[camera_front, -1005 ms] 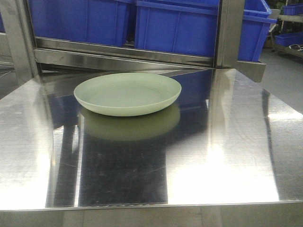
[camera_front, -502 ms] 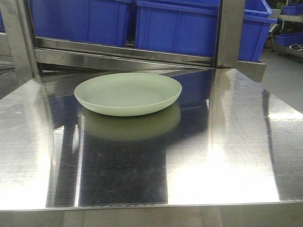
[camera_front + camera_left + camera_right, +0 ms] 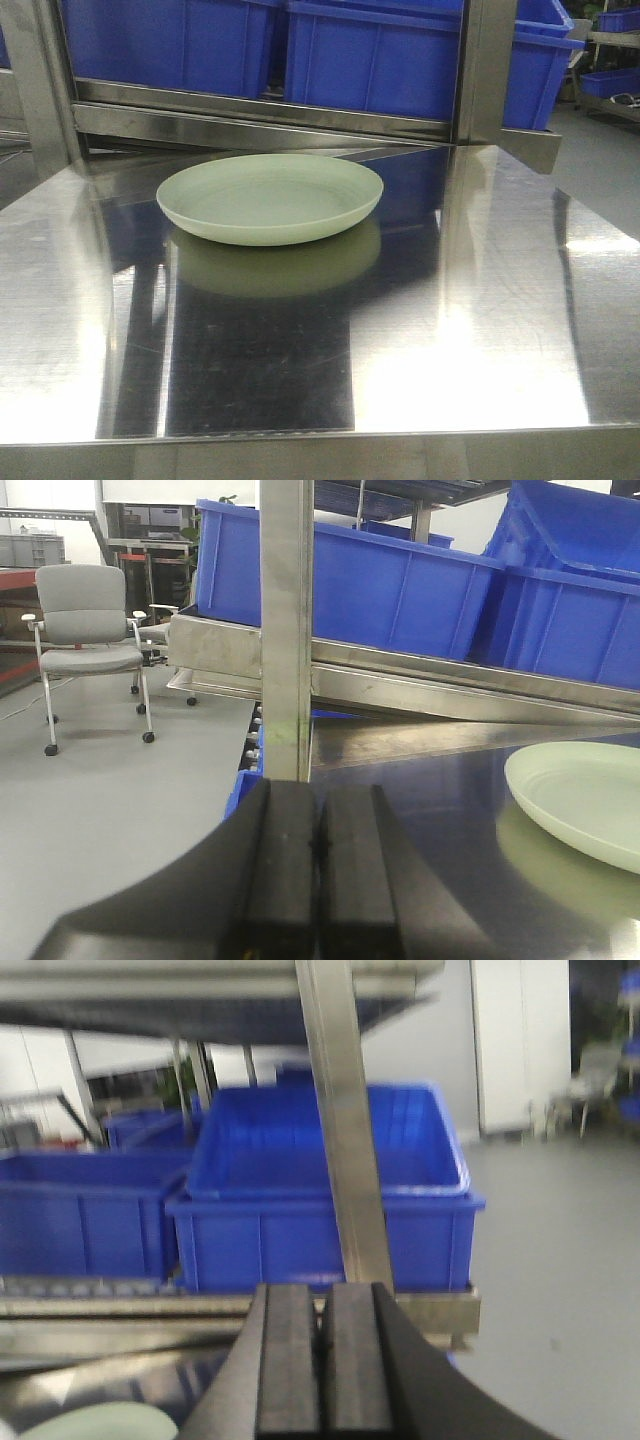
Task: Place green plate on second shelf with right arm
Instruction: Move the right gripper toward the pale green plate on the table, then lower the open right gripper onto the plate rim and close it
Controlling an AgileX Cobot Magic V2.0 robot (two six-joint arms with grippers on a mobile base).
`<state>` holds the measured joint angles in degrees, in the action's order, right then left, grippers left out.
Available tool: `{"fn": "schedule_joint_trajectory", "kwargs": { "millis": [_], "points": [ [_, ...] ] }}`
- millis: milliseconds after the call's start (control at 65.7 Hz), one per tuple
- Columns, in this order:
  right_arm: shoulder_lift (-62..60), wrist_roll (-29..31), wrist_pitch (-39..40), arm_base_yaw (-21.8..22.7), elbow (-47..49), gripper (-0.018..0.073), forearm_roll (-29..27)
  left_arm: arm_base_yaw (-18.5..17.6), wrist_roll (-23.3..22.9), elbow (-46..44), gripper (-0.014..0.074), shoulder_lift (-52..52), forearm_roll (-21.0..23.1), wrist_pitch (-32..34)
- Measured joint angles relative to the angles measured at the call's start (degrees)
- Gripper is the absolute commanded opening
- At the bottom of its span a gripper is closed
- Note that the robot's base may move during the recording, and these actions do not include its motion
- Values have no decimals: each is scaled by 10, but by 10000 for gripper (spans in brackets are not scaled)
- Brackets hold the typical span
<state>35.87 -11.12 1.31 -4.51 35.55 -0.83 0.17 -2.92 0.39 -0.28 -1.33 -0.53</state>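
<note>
The green plate (image 3: 270,196) lies flat on the shiny steel table (image 3: 480,320), left of centre toward the back, just in front of the shelf rack. The left wrist view shows its rim (image 3: 580,800) at the right edge, well right of my left gripper (image 3: 318,810), whose black pads are pressed together with nothing between them. In the right wrist view a sliver of the plate (image 3: 95,1422) sits at the bottom left, left of and below my right gripper (image 3: 325,1305), which is also shut and empty. Neither gripper appears in the front view.
Big blue plastic bins (image 3: 390,60) fill the steel shelf (image 3: 260,110) behind the table. Upright steel posts (image 3: 485,70) stand at the rack's corners, one (image 3: 287,630) right ahead of my left gripper. A grey office chair (image 3: 90,630) stands on the floor at left.
</note>
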Motion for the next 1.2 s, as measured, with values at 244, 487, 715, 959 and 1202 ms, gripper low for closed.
{"fn": "schedule_joint_trajectory", "kwargs": {
  "millis": [244, 487, 715, 959, 1202],
  "points": [
    [358, -1, -234, -115, 293, 57, -2, 0, 0, 0, 130, 0, 0, 0],
    [682, -1, -464, -168, 576, 170, -40, 0, 0, 0, 130, 0, 0, 0],
    [905, 1, -700, -169, 858, 470, -77, 0, 0, 0, 130, 0, 0, 0],
    [1027, -18, -730, -174, 1105, 468, -107, 0, 0, 0, 130, 0, 0, 0],
    [1032, -34, -730, -178, 1110, 468, -107, 0, 0, 0, 130, 0, 0, 0]
  ]
}}
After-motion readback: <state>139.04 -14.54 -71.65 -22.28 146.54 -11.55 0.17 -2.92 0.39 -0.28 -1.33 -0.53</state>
